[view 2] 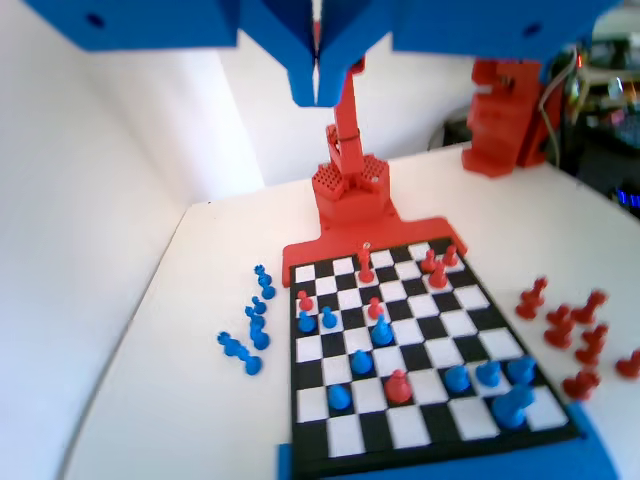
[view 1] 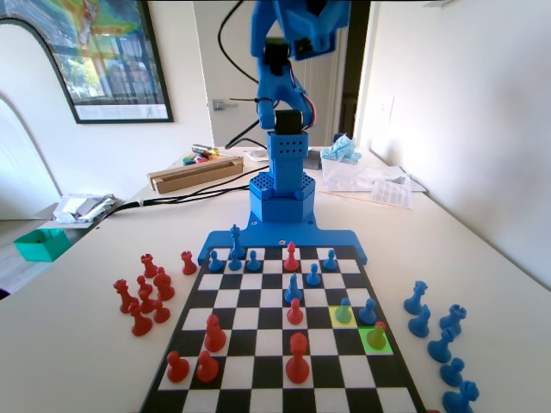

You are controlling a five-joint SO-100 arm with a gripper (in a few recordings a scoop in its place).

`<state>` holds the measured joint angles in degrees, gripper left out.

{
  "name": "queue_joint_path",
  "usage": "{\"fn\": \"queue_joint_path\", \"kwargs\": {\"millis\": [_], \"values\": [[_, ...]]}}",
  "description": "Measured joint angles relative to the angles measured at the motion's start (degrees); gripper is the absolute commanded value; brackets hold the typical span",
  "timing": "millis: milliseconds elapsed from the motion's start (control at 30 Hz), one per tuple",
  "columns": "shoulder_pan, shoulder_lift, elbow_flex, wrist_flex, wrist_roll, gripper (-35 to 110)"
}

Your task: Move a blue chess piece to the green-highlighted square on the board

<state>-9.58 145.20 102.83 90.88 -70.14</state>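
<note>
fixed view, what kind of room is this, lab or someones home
Probably a home room or home office: a framed poster hangs on the white wall, a door stands behind the arm, and papers clutter the white table.

Red chess pieces [view 1: 146,292] are grouped on the white counter [view 1: 77,344], left of the chequered squares in the fixed view. A framed poster [view 1: 95,56] is hung on the wall; a teal tray [view 1: 41,243] and what may be a cardboard box [view 1: 196,172] are seen behind.

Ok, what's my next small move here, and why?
Probably swing out and lower toward the blue pawn on the yellow square, opening the fingers on the way: the gripper hangs high, shut and empty, and the green square seems to hold a red pawn.
</note>
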Motion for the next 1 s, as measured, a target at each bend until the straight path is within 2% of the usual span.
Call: {"fn": "queue_joint_path", "kwargs": {"millis": [233, 667, 1000], "values": [[0.2, -16.7, -5.1, 0.0, 7.3, 2], [1.1, -43.9, -10.5, -6.9, 20.4, 6], [0.4, -59.4, -16.8, -12.2, 22.4, 12]]}}
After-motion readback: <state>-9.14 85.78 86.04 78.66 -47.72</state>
